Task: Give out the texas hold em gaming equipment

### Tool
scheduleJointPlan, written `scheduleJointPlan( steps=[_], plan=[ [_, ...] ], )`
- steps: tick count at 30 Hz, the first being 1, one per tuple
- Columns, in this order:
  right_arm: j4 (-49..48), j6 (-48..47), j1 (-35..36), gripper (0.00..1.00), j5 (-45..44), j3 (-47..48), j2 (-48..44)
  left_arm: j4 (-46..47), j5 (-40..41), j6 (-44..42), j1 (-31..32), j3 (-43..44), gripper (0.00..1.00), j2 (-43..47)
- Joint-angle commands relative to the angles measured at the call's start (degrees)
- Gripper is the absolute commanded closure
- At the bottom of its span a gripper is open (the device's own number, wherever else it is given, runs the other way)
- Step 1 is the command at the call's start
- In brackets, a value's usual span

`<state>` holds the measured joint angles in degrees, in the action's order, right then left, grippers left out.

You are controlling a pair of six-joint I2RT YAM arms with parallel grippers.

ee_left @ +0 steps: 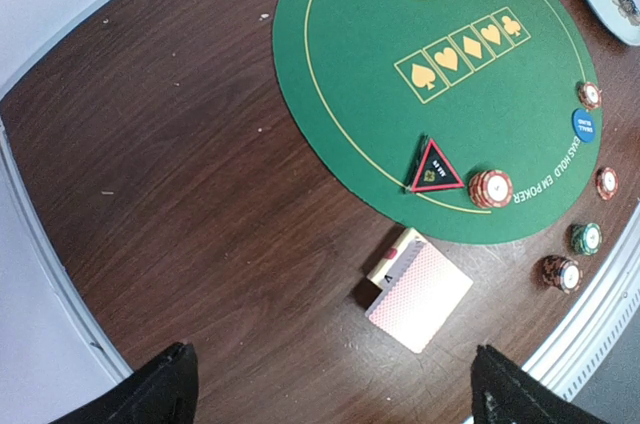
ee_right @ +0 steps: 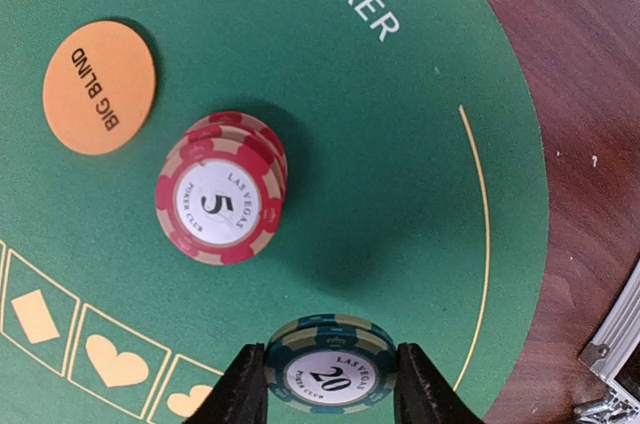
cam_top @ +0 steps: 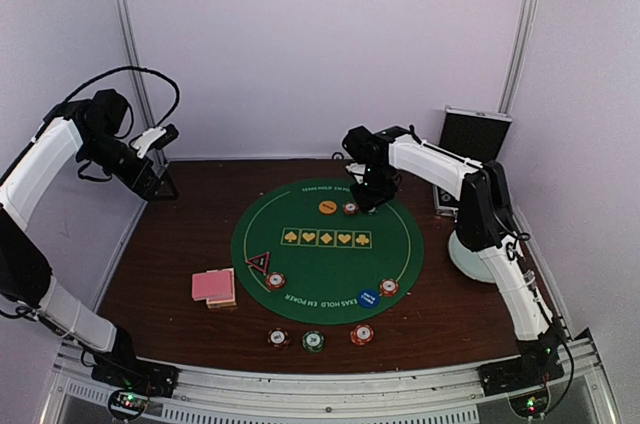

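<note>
**Right arm.** The right claw (ee_right: 330, 389) is cut off at the lower edge of its wrist view. We see only two dark fingers closed on a teal chip (ee_right: 330, 372) marked "20", over the far part of the green mat (cam_top: 400, 244).

**Left arm.** The left claw (ee_left: 335, 399) shows only two fingertips, set wide apart and holding nothing, over the far left corner.

**Hidden parts.** The pale plate (cam_top: 462, 262) is largely hidden behind the right arm. The case (cam_top: 475, 132) stands partly behind it.

**Writing.** Beside the held chip, a red stack (ee_right: 220, 202) reads "5 LAS VEGAS POKER CLUB" and an orange disc (ee_right: 98, 87) reads "BIG BLIND". The mat carries "TEXAS HOLD EM POKER" and five suit boxes. The lettering on the blue disc (cam_top: 368, 297) is too small for us to read.

**Surface and room.** Pink-backed cards (cam_top: 214, 287) lie on the dark wooden tabletop (cam_top: 160, 264), left of the mat. Three chips (cam_top: 313, 341) sit near its front edge. Pale walls enclose the scene.
</note>
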<state>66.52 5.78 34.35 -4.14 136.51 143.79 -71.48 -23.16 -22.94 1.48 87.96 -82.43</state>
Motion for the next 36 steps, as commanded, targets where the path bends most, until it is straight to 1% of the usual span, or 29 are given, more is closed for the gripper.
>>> scheduleJointPlan(
  steps=[1,8,11,12,14,17,19,24,29,32,36],
  plan=[
    [-2.45,0.63,-0.13,0.77,0.9,1.57,1.91,0.15,-0.73,-0.97,-0.42,2.12,0.03,-0.62],
    [-3.78,0.94,-1.06,0.77,1.16,1.46,3.83,0.2,-0.49,-0.97,-0.42,2.28,0.02,-1.3],
    [-4.04,1.11,-1.45,0.72,1.39,1.47,4.36,0.2,-0.57,-0.97,-0.42,2.43,0.02,-1.49],
    [-4.03,1.24,-1.59,0.69,1.56,1.48,4.54,0.2,-0.62,-0.97,-0.42,2.47,0.02,-1.57],
    [-3.94,1.28,-1.6,0.56,1.74,1.28,4.85,0.16,-0.64,-0.88,-0.42,2.48,0.03,-1.43],
    [-3.73,1.29,-1.74,0.41,1.82,1.12,4.82,0.14,-0.49,-0.88,-0.42,2.39,0.02,-1.32],
    [-3.69,1.17,-1.74,0.36,2.37,1.0,4.29,0.12,-0.36,-0.86,-0.42,2.3,0.02,-1.17],
    [-3.76,0.9,-1.61,0.32,2.5,0.13,0.45,0.14,-0.4,-0.71,-0.42,2.21,0.03,-0.84],
    [-4.2,0.04,0.66,0.32,1.63,-3.41,-7.11,0.14,-0.51,-0.51,-0.42,2.26,0.03,-0.63],
    [-4.27,-0.04,3.75,0.32,1.12,-8.03,-12.93,-0.07,-0.74,-0.39,-0.42,2.34,0.02,-0.32],
    [-5.92,0.51,10.99,0.31,0.03,-18.75,-21.97,-0.59,-0.86,-0.32,-0.42,2.44,0.02,0.33]
  ],
)
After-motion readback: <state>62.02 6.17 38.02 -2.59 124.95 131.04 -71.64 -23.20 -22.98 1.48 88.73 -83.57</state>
